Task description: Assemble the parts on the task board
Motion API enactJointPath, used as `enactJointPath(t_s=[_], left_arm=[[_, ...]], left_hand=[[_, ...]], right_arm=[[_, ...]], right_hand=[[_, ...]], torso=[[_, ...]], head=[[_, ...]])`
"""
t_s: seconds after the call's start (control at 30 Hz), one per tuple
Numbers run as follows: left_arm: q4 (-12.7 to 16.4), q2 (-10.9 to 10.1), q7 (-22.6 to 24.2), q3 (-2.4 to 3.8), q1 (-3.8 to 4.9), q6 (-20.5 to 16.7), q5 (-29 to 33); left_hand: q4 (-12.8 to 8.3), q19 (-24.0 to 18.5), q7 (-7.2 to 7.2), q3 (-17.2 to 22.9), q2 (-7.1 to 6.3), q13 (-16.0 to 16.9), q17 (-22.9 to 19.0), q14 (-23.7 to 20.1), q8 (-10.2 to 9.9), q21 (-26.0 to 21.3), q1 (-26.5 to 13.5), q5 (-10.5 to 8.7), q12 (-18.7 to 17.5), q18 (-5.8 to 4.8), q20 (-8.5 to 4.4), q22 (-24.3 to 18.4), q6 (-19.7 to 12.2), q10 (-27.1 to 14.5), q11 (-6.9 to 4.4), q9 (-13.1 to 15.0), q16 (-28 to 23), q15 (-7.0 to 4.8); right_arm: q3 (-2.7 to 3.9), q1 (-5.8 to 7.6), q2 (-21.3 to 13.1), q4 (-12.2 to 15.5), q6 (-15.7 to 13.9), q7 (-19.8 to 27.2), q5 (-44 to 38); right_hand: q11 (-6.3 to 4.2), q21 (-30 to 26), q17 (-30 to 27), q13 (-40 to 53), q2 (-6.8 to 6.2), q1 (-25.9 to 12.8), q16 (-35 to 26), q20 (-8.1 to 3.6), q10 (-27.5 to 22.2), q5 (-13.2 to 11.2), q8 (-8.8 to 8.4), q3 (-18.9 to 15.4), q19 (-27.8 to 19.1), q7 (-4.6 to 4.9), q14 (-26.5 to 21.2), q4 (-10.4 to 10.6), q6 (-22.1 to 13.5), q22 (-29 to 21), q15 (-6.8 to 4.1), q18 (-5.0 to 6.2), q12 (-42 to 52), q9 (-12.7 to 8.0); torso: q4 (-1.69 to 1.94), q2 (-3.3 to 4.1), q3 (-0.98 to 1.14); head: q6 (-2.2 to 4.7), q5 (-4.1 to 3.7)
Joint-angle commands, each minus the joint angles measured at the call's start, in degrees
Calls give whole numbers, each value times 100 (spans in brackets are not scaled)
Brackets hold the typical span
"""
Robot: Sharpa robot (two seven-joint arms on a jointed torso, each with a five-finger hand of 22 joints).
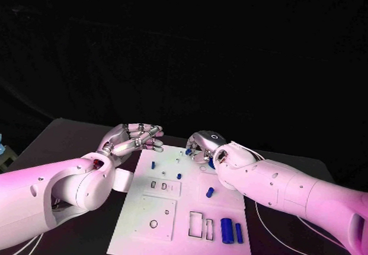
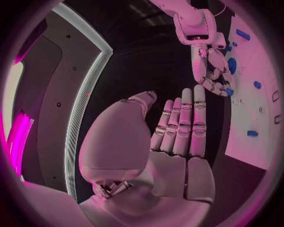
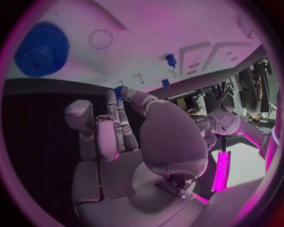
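Right hand is over the far edge of the task board, at about twelve o'clock on the plate, fingers curled down toward a small blue part at its fingertips. Whether it's actually pinched, I can't tell. Looks like the pick-up step; next it wants a firm pinch, a lift, and a carry to the right socket.

Left hand hovers off the board's eleven o'clock corner, fingers straight and apart, holding nothing. Blue gear sits close by; two blue cylinders lie at five o'clock on the board, well clear of both hands.
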Motion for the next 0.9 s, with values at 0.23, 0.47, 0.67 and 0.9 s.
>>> enactJointPath(t_s=[0.23, 0.47, 0.67, 0.9], left_arm=[[28, 12, 24, 10, 25, 82, 16], [23, 14, 21, 11, 28, 85, 16], [19, 4, 18, 12, 29, 82, 16], [2, 10, 16, 12, 30, 85, 16]], left_hand=[[-9, -23, 89, 31, 51, -3, 6, -51, -32, 19, -27, -30, -37, 44, 27, 5, -37, -39, 1, -5, -27, 6], [-20, -34, 93, 39, 54, -2, 19, -52, -40, 36, -25, -36, -35, 43, 29, 13, -42, -49, 4, -7, -35, 9], [-20, -34, 93, 39, 54, -2, 19, -52, -40, 36, -25, -36, -35, 43, 29, 13, -42, -49, 4, -7, -35, 9], [-20, -34, 93, 39, 54, -2, 19, -52, -40, 36, -25, -36, -35, 43, 29, 13, -42, -49, 4, -7, -35, 9]], right_arm=[[2, -29, 87, -106, -134, -1, 2], [13, -32, 114, -112, -305, -52, 1], [32, -29, 103, -76, -436, -84, -3], [42, -26, 100, -52, -450, -98, -4]], right_hand=[[10, 47, 17, 2, 13, -20, 28, -38, -20, 30, 38, -8, 18, 0, 201, 8, -8, 29, -36, -113, -3, 149], [11, 76, 45, 2, 12, -22, 41, -38, -22, 32, 38, -8, 39, 2, 206, 9, -11, 73, -35, -122, -3, 151], [12, 88, 49, 2, 13, -25, 44, -38, -22, 33, 38, -9, 48, 3, 207, 12, -12, 93, -34, -125, -3, 153], [14, 97, 66, 3, 11, -32, 53, -37, -22, 36, 40, -11, 53, 5, 211, 16, -14, 106, -32, -128, -4, 158]], torso=[[28, 60, -35], [28, 71, -41], [22, 79, -47], [25, 86, -55]], head=[[8, 13], [7, 24], [5, 37], [6, 35]])
